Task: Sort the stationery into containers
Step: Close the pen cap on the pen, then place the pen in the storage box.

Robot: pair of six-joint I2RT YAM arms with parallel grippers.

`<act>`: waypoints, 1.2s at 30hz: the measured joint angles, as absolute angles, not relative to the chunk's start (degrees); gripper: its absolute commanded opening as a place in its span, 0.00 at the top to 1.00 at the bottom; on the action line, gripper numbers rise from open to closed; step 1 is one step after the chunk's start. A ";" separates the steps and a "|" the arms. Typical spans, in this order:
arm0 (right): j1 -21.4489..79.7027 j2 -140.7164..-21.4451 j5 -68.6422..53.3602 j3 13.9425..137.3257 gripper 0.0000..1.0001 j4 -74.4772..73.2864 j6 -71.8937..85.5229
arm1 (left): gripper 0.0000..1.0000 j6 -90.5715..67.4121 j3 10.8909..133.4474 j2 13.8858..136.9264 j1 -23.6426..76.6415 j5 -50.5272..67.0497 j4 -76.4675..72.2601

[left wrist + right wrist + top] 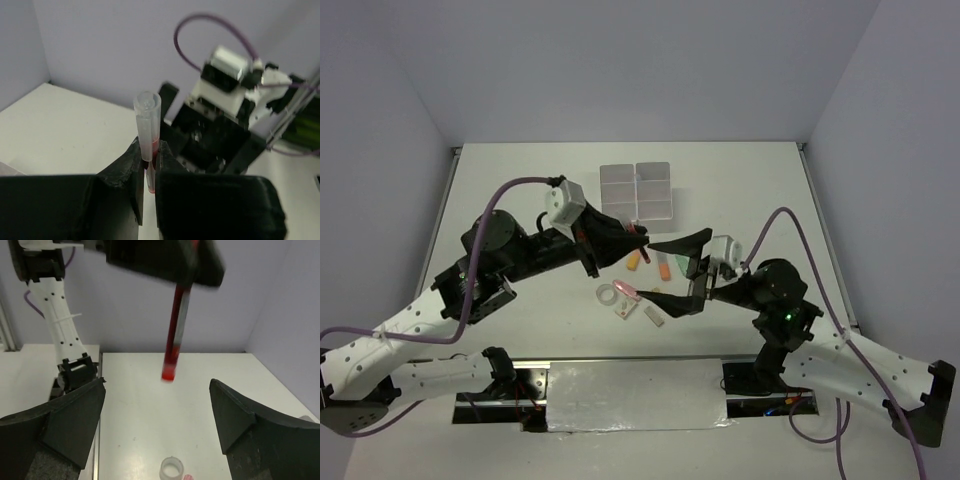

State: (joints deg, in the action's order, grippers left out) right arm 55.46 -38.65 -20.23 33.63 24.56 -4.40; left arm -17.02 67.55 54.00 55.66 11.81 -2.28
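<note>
Closest to where I stand, the two arms reach in from the near edge of the desk toward its middle. The left gripper is pinched tight on a red pen, gripping it around the middle, so the clear-capped end sticks up above the fingers. Seen from the right wrist, the pen's red end hangs down well clear of the desk. From above, the pen is held in the air just on the near side of the containers, a block of white boxes toward the far edge, mid-desk. The right gripper stands wide apart and holds nothing, facing the pen. Loose on the desk below lie a clear tape ring, two orange highlighters and white erasers.
</note>
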 measured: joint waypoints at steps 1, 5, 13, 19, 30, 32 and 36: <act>54.48 -38.39 -22.17 35.05 0.09 22.87 -3.73 | 1.00 -16.01 68.14 54.39 55.66 13.74 -0.40; 51.79 -39.09 -28.97 39.75 0.17 18.37 -0.62 | 1.00 -12.67 69.10 55.86 55.68 20.78 5.30; 51.57 -45.50 -35.81 45.12 0.52 15.75 2.28 | 1.00 -9.98 69.28 57.08 55.70 29.06 10.33; 51.59 -48.45 -39.09 45.12 0.57 14.72 3.27 | 1.00 -7.88 69.28 56.16 55.53 28.99 11.60; 51.53 -47.59 -40.10 45.06 1.00 14.15 4.27 | 0.48 -5.74 69.89 56.03 55.77 28.23 12.14; 51.48 -47.59 -39.48 44.95 1.00 14.26 3.99 | 0.01 -5.34 69.91 56.16 55.77 26.87 12.51; 51.48 -48.29 -37.43 44.91 1.00 14.85 3.46 | 0.01 -6.15 70.00 56.80 55.77 24.01 13.76</act>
State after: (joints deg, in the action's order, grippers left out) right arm 51.48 -48.29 -37.43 44.91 14.85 3.46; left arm -6.15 70.00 56.80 55.77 24.01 13.76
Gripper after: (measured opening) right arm 0.167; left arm 0.992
